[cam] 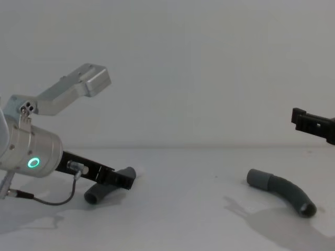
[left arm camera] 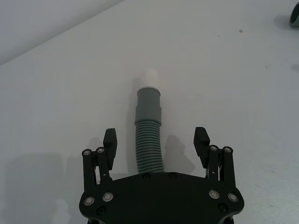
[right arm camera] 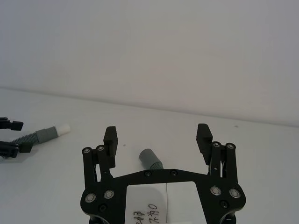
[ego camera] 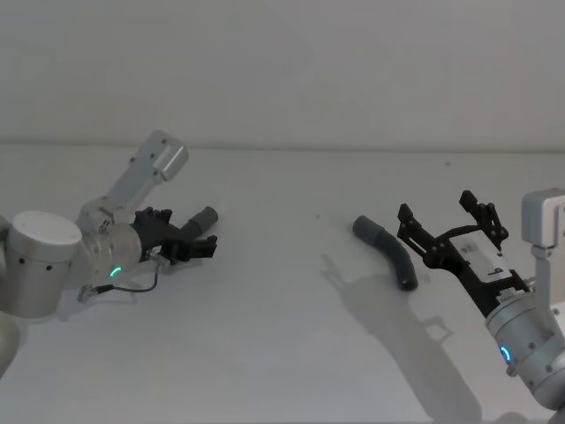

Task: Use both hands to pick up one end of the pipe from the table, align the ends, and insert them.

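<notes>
I read left gripper [left arm camera: 156,139] fingers wide apart, astride left hose [left arm camera: 148,112], not clamped | hose lies on table [ego camera: 282,353], straight out from palm, white tip [left arm camera: 150,77] away | right gripper [right arm camera: 158,136] wide apart, raised, empty | right hose [right arm camera: 150,158] just ahead below, cuff away

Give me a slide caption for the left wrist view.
Open left gripper straddles the white-tipped pipe piece lying on the table.

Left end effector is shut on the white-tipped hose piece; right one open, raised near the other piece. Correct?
No: the left end effector is open, fingers either side of the white-tipped hose piece (left wrist view). The rest holds.
</notes>
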